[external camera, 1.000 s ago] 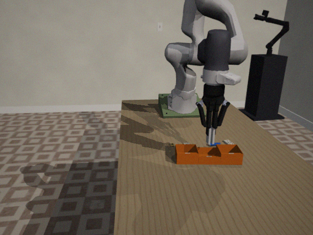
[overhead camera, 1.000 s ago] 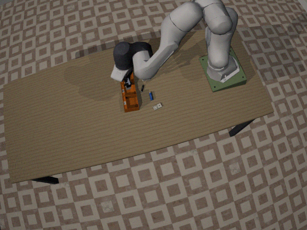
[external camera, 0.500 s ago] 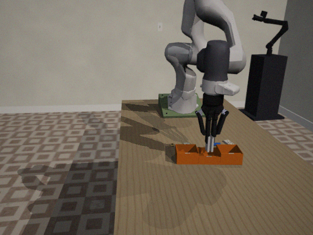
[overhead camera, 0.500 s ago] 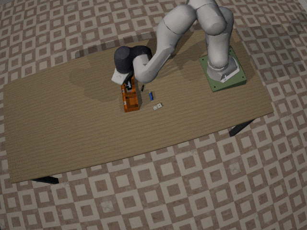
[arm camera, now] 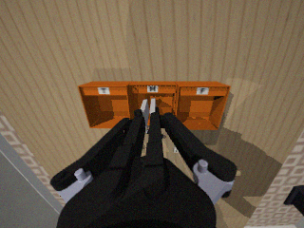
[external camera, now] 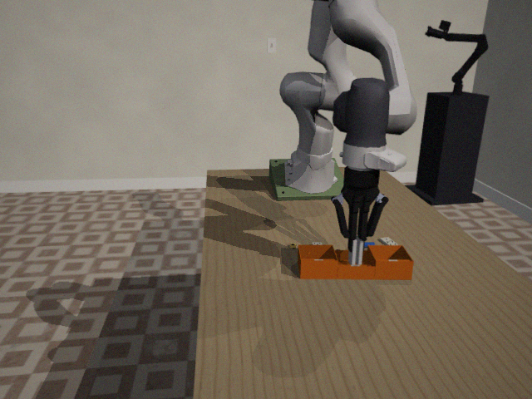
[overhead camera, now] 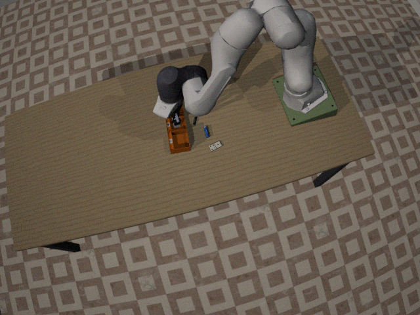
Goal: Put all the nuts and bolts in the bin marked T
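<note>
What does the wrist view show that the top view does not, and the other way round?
Only the wrist view shows the bin labels: T on the left, H in the middle, F on the right. Only the top view shows the blue item, the white domino and a small dark item lying on the table beside the bins, and the green base plate. Both show the orange bin row with the shut jaws above it.
</note>
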